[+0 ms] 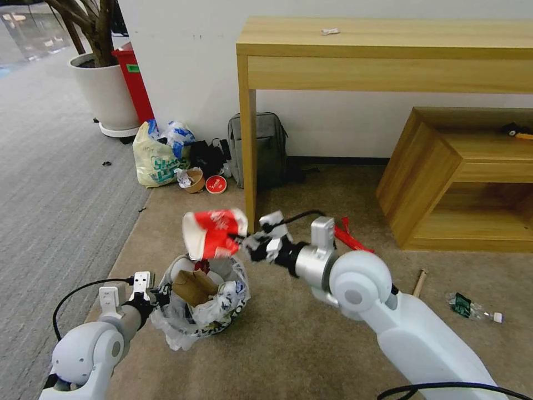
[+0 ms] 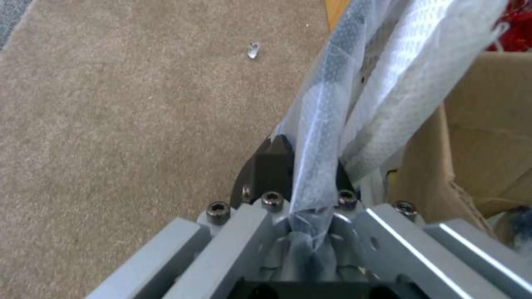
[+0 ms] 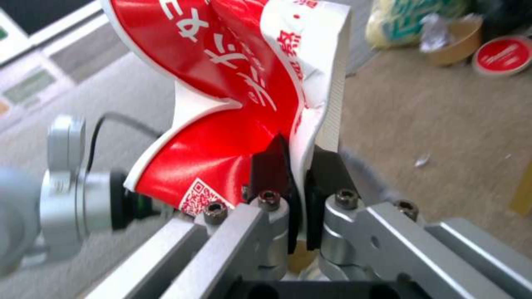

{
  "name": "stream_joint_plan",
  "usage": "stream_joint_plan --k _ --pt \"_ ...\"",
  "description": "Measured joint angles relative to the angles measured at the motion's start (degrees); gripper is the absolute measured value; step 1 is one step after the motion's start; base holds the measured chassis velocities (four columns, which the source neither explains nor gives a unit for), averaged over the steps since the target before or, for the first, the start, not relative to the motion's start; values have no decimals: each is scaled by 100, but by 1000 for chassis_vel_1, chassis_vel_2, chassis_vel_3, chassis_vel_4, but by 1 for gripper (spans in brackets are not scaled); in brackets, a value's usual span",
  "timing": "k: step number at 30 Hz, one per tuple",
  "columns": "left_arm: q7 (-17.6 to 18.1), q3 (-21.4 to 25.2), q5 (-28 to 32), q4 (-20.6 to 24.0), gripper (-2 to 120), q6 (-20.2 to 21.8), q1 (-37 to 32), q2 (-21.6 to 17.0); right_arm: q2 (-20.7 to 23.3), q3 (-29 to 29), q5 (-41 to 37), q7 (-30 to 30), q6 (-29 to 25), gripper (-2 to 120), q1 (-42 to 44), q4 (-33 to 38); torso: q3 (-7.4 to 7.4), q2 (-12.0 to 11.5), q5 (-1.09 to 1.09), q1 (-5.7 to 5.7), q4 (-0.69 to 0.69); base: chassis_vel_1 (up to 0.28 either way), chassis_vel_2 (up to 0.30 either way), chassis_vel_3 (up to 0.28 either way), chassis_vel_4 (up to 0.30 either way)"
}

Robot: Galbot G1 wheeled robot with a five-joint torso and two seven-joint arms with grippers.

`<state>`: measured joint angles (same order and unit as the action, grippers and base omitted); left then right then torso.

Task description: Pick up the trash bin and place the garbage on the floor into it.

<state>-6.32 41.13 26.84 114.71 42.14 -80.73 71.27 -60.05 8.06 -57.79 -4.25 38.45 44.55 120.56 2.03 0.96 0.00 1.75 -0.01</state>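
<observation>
The left gripper (image 2: 304, 166) is clamped on a fold of the trash bin's translucent white bag (image 2: 382, 87). Brown cardboard (image 2: 488, 137) sits inside it. Beige carpet floor (image 2: 127, 124) lies beyond, with a small clear scrap (image 2: 252, 50).

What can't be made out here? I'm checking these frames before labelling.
- Small round black trash bin: head view, body wrapped in its translucent white printed bag.
- Bin contents below brown cardboard: hidden.
- Crushed red paper cup in right gripper: print blurred, head view.
- Left gripper: fingers covered by bag, left wrist view.
</observation>
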Motion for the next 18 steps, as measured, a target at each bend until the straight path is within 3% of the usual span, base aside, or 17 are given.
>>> stream_joint_plan --k 18 --pt "-59 69 -5 104 0 0 -21 48 -200 745 20 -275 266 2 -108 -775 0 0 0 0 0 0 0 0 0"
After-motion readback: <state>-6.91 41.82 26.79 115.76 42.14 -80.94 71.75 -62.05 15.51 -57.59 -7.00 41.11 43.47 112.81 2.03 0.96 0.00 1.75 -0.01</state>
